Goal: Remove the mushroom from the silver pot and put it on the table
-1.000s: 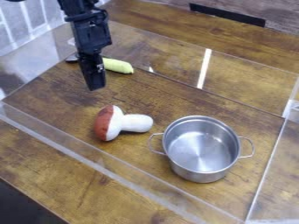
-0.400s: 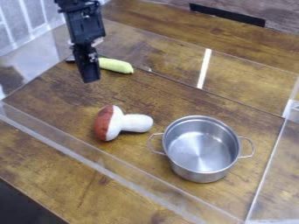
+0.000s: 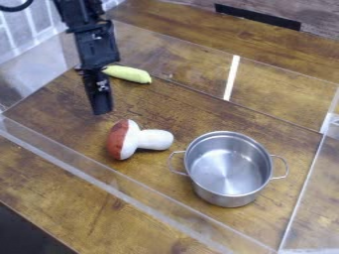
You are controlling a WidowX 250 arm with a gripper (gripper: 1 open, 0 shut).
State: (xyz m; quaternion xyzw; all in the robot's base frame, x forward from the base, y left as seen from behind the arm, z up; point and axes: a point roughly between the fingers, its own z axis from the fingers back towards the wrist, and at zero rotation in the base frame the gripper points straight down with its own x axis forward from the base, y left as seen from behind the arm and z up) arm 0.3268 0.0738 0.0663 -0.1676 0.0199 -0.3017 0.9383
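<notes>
Pincer (image 3: 99,107): seen at upper left, pointed steeply down above the bare wood, clenched with nothing between its fingers.
Yellow-green vegetable (image 3: 127,73): found just right of the pincer, near the back; not part of the job.
Mushroom (image 3: 137,140): laid on its side on the table (image 3: 66,119), cap toward the left, white stem pointing at the pot; it is apart from the pincer.
Silver pot (image 3: 229,169): standing upright right of the mushroom, empty inside, close to the stem but seemingly not touching it.
Step in hand: the removal is judged done; a clean retreat is what remains, best made upward and away so the mushroom is not nudged or rolled.
Edges: clear acrylic walls (image 3: 79,167) are set along the front and left.
Open room: free wood is left behind the mushroom and toward the back right.
</notes>
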